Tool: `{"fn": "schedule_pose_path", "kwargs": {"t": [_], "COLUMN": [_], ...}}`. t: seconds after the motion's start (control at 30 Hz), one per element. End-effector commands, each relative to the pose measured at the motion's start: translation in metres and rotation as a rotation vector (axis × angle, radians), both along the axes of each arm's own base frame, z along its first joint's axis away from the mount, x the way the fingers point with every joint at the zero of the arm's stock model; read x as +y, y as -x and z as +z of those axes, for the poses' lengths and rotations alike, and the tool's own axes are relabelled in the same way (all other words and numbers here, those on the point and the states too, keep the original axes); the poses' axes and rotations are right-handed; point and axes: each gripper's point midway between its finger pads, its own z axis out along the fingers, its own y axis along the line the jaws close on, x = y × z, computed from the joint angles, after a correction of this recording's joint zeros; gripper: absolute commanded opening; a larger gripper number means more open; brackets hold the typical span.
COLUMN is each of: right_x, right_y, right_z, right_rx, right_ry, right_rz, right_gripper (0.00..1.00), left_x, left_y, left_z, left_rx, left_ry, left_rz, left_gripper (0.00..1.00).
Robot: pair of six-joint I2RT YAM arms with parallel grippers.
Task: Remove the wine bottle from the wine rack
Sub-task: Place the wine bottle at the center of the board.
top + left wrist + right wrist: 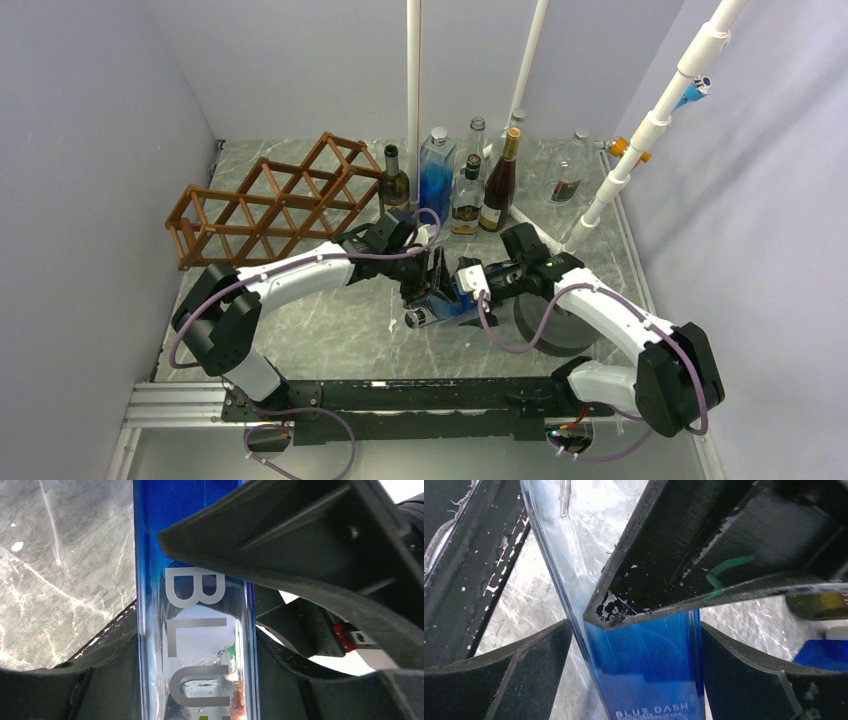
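Note:
The brown wooden wine rack (270, 205) stands at the back left with no bottle showing in its cells. A blue square-sided glass bottle (445, 303) lies level above the middle of the table, its cap toward the left. My left gripper (432, 283) is shut on it; in the left wrist view its fingers press both sides (196, 630) of the bottle (195, 580). My right gripper (470, 290) is still wide open round the bottle's deep-blue end (644, 675), just starting to close.
A row of upright bottles (470, 180) stands at the back centre, with a clear flask (566, 183) to their right. White pipes (413, 70) rise behind them, and a slanted one (640, 140) stands at the right. A dark round disc (555, 330) lies under the right arm.

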Motion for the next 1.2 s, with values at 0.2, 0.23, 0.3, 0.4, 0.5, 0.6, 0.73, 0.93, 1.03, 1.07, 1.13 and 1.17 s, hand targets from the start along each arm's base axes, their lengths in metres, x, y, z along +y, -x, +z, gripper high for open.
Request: {"fn": "schedule_pose_path", "kwargs": {"t": [0.2, 0.23, 0.3, 0.4, 0.5, 0.6, 0.73, 0.93, 1.03, 1.07, 1.13, 1.17], "right_x": [0.009, 0.008, 0.008, 0.008, 0.008, 0.009, 0.01, 0.012, 0.011, 0.011, 0.011, 0.012], "right_y": [-0.007, -0.007, -0.007, -0.007, -0.007, -0.006, -0.004, -0.001, -0.001, -0.001, 0.0, 0.001], "right_z": [-0.012, -0.014, -0.017, -0.018, -0.016, -0.015, -0.01, -0.003, -0.001, 0.0, 0.002, 0.004], "right_rx": [-0.004, -0.005, -0.001, 0.0, 0.004, 0.009, 0.007, 0.01, 0.023, 0.026, 0.033, 0.035], "right_ry": [0.018, 0.022, 0.035, 0.047, 0.047, 0.046, 0.031, 0.003, -0.009, -0.016, -0.027, -0.033], "right_rz": [0.0, 0.008, 0.021, 0.034, 0.042, 0.047, 0.06, 0.069, 0.071, 0.072, 0.073, 0.074], "right_gripper": [0.8, 0.76, 0.68, 0.51, 0.24, 0.03, 0.0, 0.0, 0.0, 0.0, 0.0, 0.0], "left_x": [-0.022, -0.022, -0.021, -0.018, -0.016, -0.013, -0.009, 0.002, 0.011, 0.015, 0.021, 0.025], "left_y": [-0.003, -0.002, -0.001, 0.001, 0.002, 0.002, 0.002, -0.003, -0.009, -0.012, -0.019, -0.021], "left_z": [0.063, 0.063, 0.062, 0.061, 0.06, 0.06, 0.064, 0.061, 0.062, 0.065, 0.068, 0.07], "left_rx": [-0.145, -0.145, -0.147, -0.147, -0.143, -0.154, -0.183, -0.237, -0.283, -0.307, -0.348, -0.371], "left_ry": [0.22, 0.22, 0.218, 0.221, 0.22, 0.226, 0.247, 0.21, 0.195, 0.193, 0.19, 0.185], "left_rz": [-0.12, -0.124, -0.128, -0.13, -0.127, -0.129, -0.128, -0.098, -0.06, -0.039, -0.003, 0.015], "left_gripper": [0.0, 0.0, 0.0, 0.03, 0.12, 0.38, 0.69, 0.9, 0.97, 0.99, 1.0, 1.0]}}
